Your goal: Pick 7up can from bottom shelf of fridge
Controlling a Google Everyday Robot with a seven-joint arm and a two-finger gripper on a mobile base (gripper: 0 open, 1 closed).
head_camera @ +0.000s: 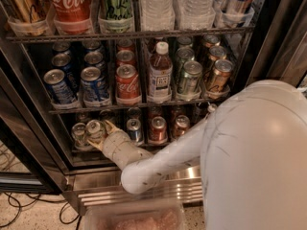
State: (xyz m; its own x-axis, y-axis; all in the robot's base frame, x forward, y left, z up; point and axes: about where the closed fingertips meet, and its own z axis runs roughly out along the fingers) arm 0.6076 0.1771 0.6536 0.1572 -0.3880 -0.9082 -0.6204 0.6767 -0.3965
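Note:
The fridge (29, 145) stands open in front of me. At its bottom shelf (76, 150) two pale green-silver cans are at the left: the 7up can (93, 128) and a second one (78, 131) beside it. My gripper (102, 136) reaches in from the right at the end of the white forearm (158, 164). It is closed, with one finger (112, 127) to the upper right of the 7up can and the other (94, 145) at its lower left. The can is held between them, lifted off the shelf.
A blue can (134, 127) and red-orange cans (158, 127) stand to the right on the same shelf. The rack above holds Pepsi cans (58, 85), a Coca-Cola can (126, 83) and a bottle (159, 73). The steel base (144, 193) and a clear bin (134, 219) lie below. My white arm shell (259, 157) hides the right side.

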